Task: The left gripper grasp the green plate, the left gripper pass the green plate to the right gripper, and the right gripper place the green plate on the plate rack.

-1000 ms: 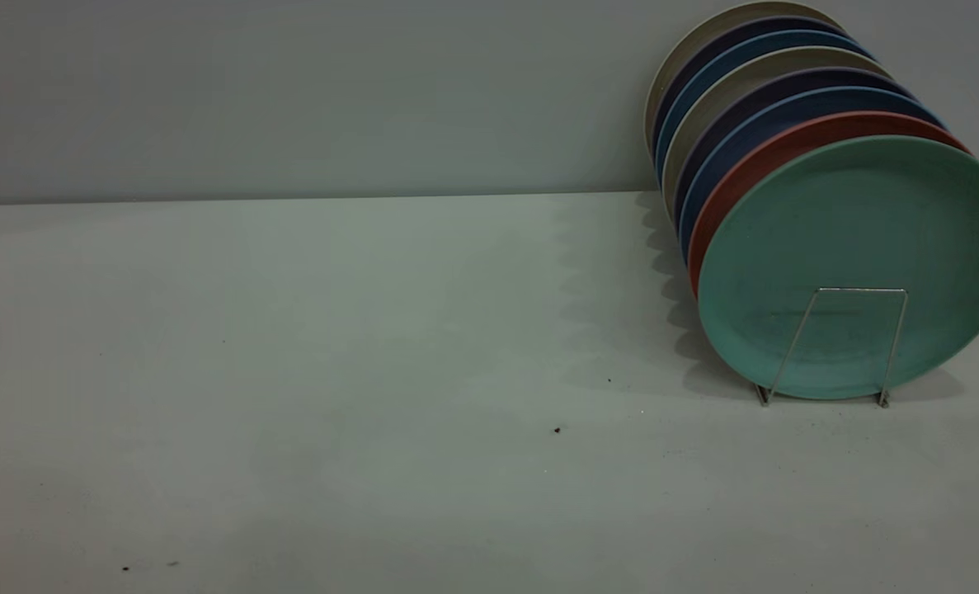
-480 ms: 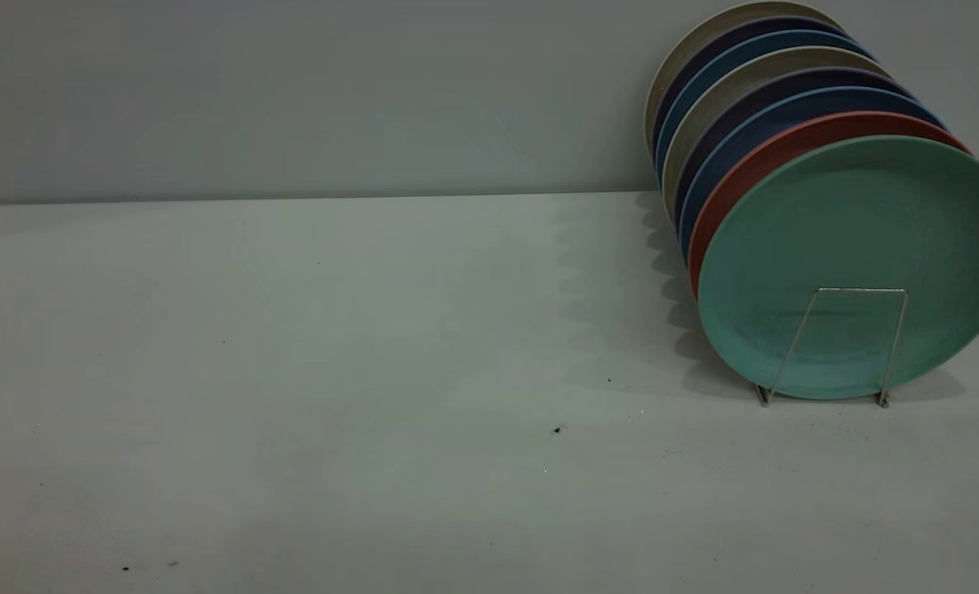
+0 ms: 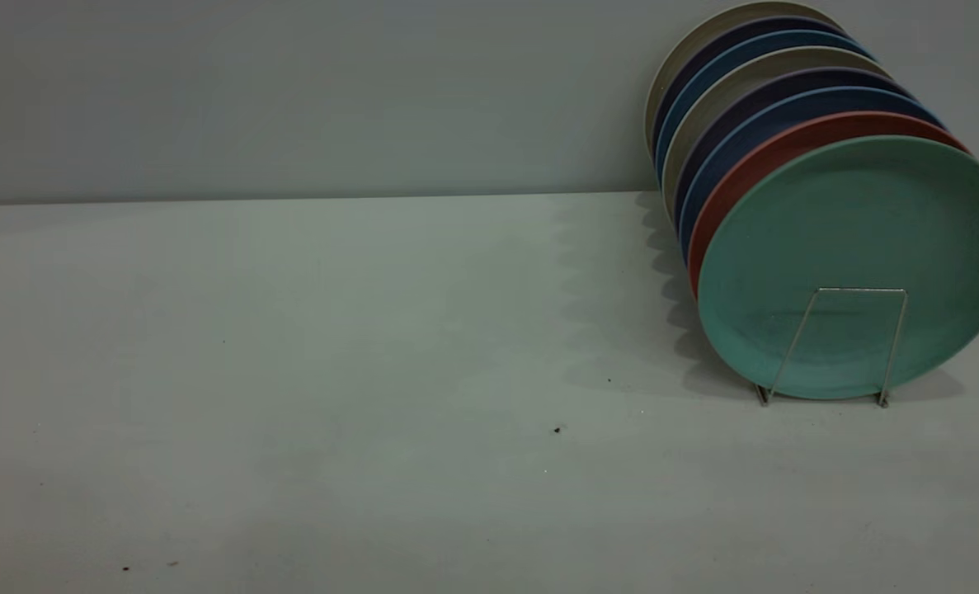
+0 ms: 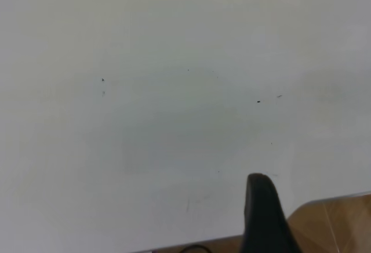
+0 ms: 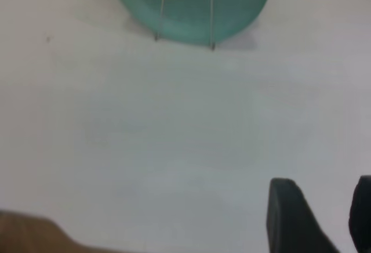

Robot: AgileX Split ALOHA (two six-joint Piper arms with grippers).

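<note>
The right hand (image 5: 322, 218) hangs released over the bare tabletop (image 3: 332, 371), well apart from the plates. The left hand (image 4: 264, 215) shows one finger only (open or clenched, I cannot tell). Farther, the green plate (image 3: 856, 247) stands frontmost in the plate rack (image 3: 848, 342), the pink plate (image 3: 753, 161) touching behind.

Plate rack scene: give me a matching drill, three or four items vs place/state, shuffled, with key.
Column one:
1. green plate
2. pink plate
3. rack
4. right gripper

Column two:
A. open, above bare table
B. front of the row, upright
C. wire loop standing in front of the front plate
D. directly behind the front plate

Pairs: 1-B, 2-D, 3-C, 4-A
</note>
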